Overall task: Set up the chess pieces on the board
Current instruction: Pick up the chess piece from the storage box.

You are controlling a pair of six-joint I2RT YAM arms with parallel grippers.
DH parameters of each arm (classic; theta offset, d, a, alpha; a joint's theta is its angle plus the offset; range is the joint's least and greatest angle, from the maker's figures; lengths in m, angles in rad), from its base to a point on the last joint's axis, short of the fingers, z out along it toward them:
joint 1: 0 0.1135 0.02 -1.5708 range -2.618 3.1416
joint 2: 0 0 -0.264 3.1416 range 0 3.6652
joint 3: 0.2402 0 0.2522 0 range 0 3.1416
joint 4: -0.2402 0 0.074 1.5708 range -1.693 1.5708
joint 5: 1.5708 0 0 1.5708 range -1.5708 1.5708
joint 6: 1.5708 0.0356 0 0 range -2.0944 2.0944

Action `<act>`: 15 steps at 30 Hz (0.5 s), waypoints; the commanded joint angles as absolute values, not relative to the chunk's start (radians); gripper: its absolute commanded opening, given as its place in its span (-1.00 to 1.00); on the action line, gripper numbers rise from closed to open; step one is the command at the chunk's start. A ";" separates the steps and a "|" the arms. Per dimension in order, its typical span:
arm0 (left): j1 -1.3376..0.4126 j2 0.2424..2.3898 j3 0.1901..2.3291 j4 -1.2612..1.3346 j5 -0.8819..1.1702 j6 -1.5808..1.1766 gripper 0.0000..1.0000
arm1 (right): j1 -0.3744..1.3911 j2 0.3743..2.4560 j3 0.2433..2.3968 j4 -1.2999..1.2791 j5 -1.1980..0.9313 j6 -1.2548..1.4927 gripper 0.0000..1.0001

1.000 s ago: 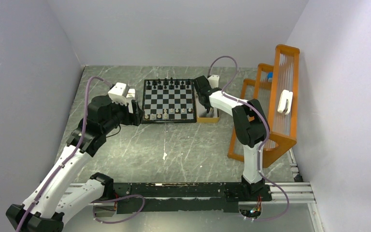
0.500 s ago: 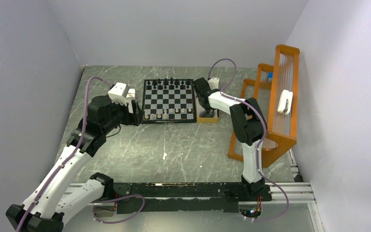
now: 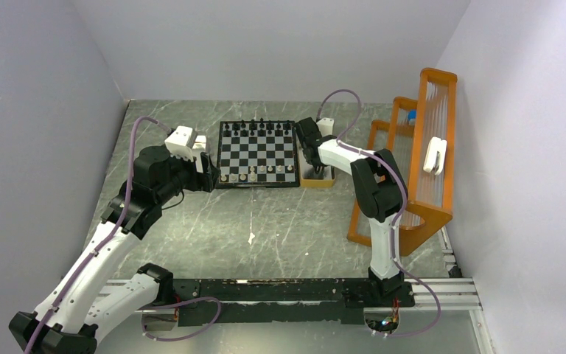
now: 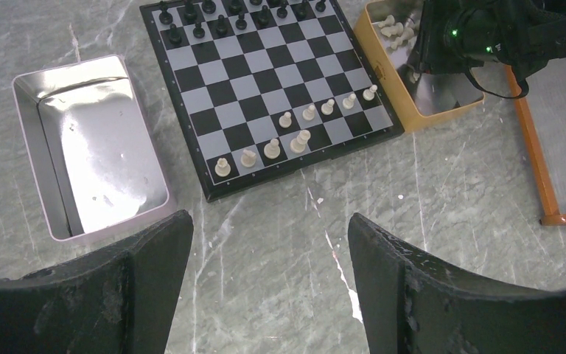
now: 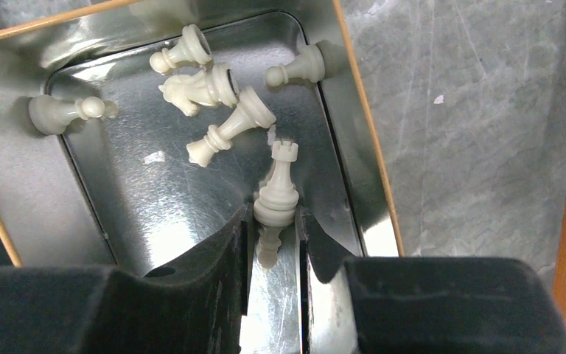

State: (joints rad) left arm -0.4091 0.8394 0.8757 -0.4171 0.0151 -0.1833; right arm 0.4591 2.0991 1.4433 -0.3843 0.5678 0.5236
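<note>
Above: the board (image 3: 258,151) lies half-set beside the tray (image 3: 325,182); left wrist: left pincer (image 4: 269,228) held wide, empty; right wrist: right pincer (image 5: 273,228) clamped on a cream rook (image 5: 278,193) in the tray — a lift to the free near corner square seems called for.

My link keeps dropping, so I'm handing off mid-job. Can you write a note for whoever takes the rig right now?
Left gripper: jaws open, holding nothing, hovering over the table by the board.
Right gripper: down in the orange-rimmed tin, jaws pinched on a cream piece.
Done: black pieces stand on the far rows; nine cream pieces stand on the near two rows.
Left: carry the pinched piece to the board, then fetch the five loose ones lying in the tin.
</note>
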 commanded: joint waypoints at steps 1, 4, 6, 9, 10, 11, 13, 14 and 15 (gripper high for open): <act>-0.400 0.837 0.874 -0.413 0.039 -0.184 0.63 | 0.444 2.111 1.469 -0.376 0.519 0.553 -0.55; -0.400 0.846 0.875 -0.414 0.041 -0.183 0.63 | 0.433 2.123 1.517 -0.406 0.495 0.568 -0.57; -0.400 0.848 0.874 -0.414 0.041 -0.180 0.64 | 0.426 2.116 1.521 -0.402 0.476 0.573 -0.58; -0.400 0.854 0.874 -0.419 0.040 -0.181 0.67 | 0.414 2.100 1.510 -0.383 0.445 0.562 -0.60; -0.400 0.857 0.876 -0.422 0.038 -0.184 0.67 | 0.410 2.094 1.512 -0.387 0.443 0.565 -0.60; -0.400 0.860 0.877 -0.424 0.034 -0.185 0.67 | 0.405 2.088 1.514 -0.390 0.438 0.567 -0.61; -0.400 0.867 0.875 -0.419 0.038 -0.189 0.66 | 0.396 2.072 1.509 -0.385 0.422 0.572 -0.62; -0.400 0.873 0.874 -0.416 0.042 -0.192 0.66 | 0.392 2.060 1.503 -0.380 0.412 0.576 -0.62; -0.400 0.882 0.876 -0.413 0.045 -0.196 0.65 | 0.387 2.048 1.497 -0.376 0.400 0.582 -0.62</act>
State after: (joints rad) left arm -0.4091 0.8646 0.8757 -0.4171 0.0158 -0.1837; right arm 0.4091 2.1044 1.4933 -0.3935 0.4370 0.5499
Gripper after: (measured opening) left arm 0.831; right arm 0.260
